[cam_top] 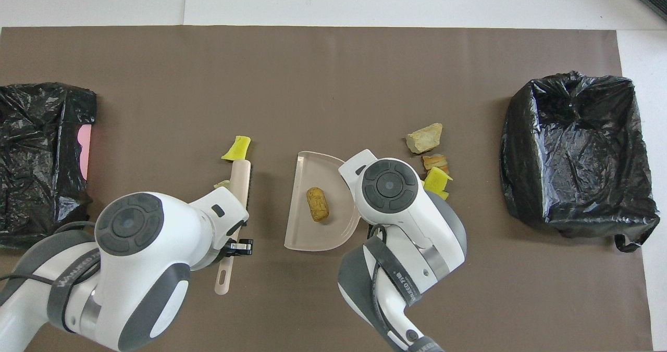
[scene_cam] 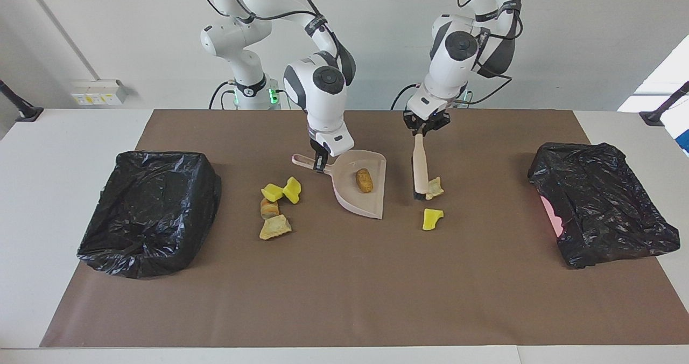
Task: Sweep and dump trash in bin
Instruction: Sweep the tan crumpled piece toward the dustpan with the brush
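My left gripper (scene_cam: 420,128) is shut on the handle of a pale brush (scene_cam: 420,171) whose head is held above the mat (cam_top: 238,185). A tan chunk (scene_cam: 434,187) lies below the brush head, and a yellow sponge piece (scene_cam: 432,218) lies just farther from the robots. My right gripper (scene_cam: 321,162) is shut on the handle of the pale pink dustpan (scene_cam: 371,205). One tan lump (scene_cam: 364,181) lies in the pan (cam_top: 317,204). Two yellow sponge pieces (scene_cam: 282,191) and two bread-like lumps (scene_cam: 273,219) lie beside the pan toward the right arm's end.
A black-bag-lined bin (scene_cam: 150,210) stands at the right arm's end of the brown mat (cam_top: 576,154). A second black-bagged bin (scene_cam: 600,202), with pink showing at its rim, stands at the left arm's end.
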